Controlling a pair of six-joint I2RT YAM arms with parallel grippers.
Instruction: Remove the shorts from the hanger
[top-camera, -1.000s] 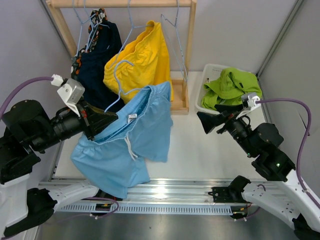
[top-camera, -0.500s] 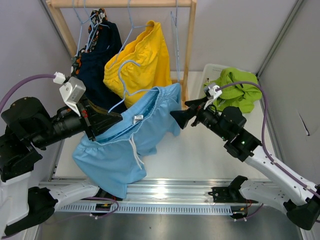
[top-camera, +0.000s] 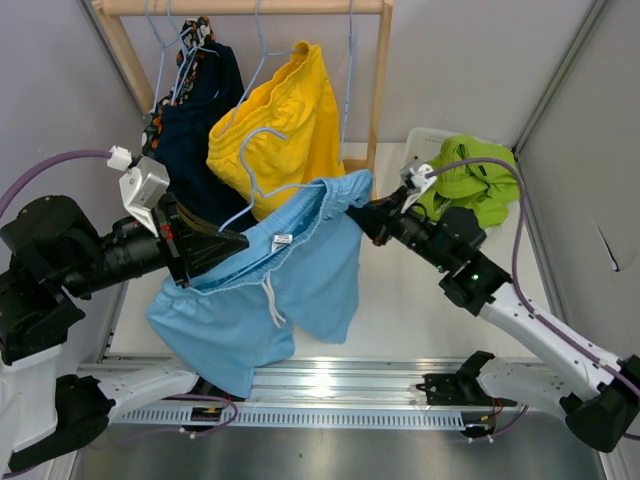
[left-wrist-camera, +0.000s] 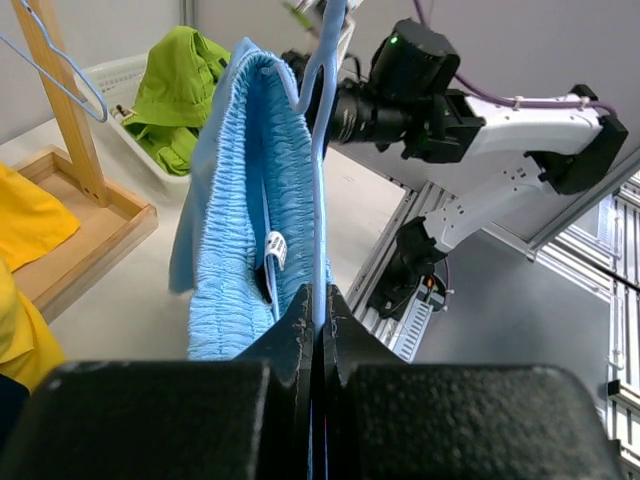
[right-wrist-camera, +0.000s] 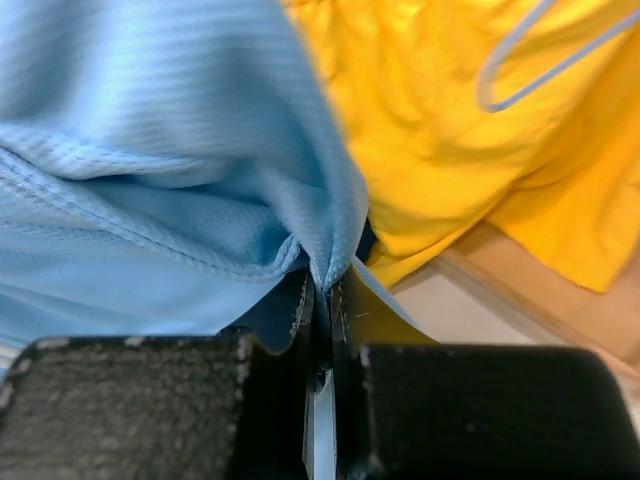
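Lime green fabric shorts (top-camera: 470, 180) off, in white plastic basket (top-camera: 430, 132) far right; we've L gripper (left-wrist-camera: 318, 305) pinching blue wire hanger (left-wrist-camera: 323, 120), R gripper (right-wrist-camera: 320, 285) pinching light blue fabric shorts (top-camera: 300, 270); yellow shorts (top-camera: 290, 110), navy shorts (top-camera: 195, 140), camo shorts (top-camera: 187, 48) to go.

R gripper (top-camera: 362, 213) swung over from basket (top-camera: 428, 135) & clamped onto light blue shorts (top-camera: 300, 265) at waistband edge.

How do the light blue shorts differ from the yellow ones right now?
The light blue shorts are clear of the wooden rack, on a hanger gripped by the left claw; the yellow shorts hang at that rack. The right claw pinches the blue pair's waistband edge; nothing touches the yellow pair. Both are soft fabric shorts.
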